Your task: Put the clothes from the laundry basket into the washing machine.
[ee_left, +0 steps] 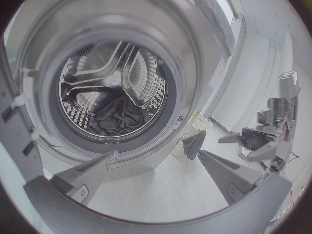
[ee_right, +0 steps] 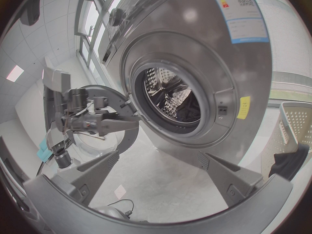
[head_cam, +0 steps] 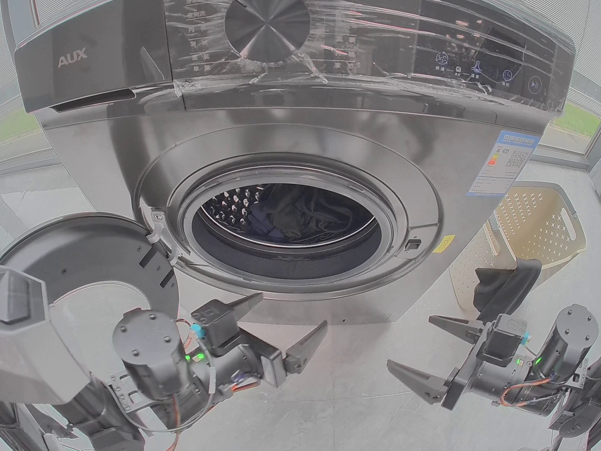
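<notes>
- The left tool (head_cam: 294, 309) sits at the lower left-centre of the head view. Its two fingers are spread wide with nothing between them, and it is just below the washing machine's round opening.
- The right tool (head_cam: 409, 341) sits at the lower right of the frame. Its fingers are also spread and empty, and they point toward the frame's left above the pale floor (head_cam: 357, 377).
- The washing machine (head_cam: 300, 126) fills the upper and middle of the frame. A round dial (head_cam: 267, 23) sits at top centre on its dark control panel.
- Its door (head_cam: 81, 264) is swung fully open at the left edge of the frame, beside the left tool's arm.
- Inside the drum (head_cam: 231, 205), at frame centre, dark clothes (head_cam: 294, 214) lie in a crumpled heap on the bottom, behind the rim.
- The laundry basket (head_cam: 544, 220), pale and perforated, stands on the floor at the right of the frame, just beside the machine's right side.
- A dark garment (head_cam: 507, 286) hangs over the basket's near rim, just above the right tool and apart from it.
</notes>
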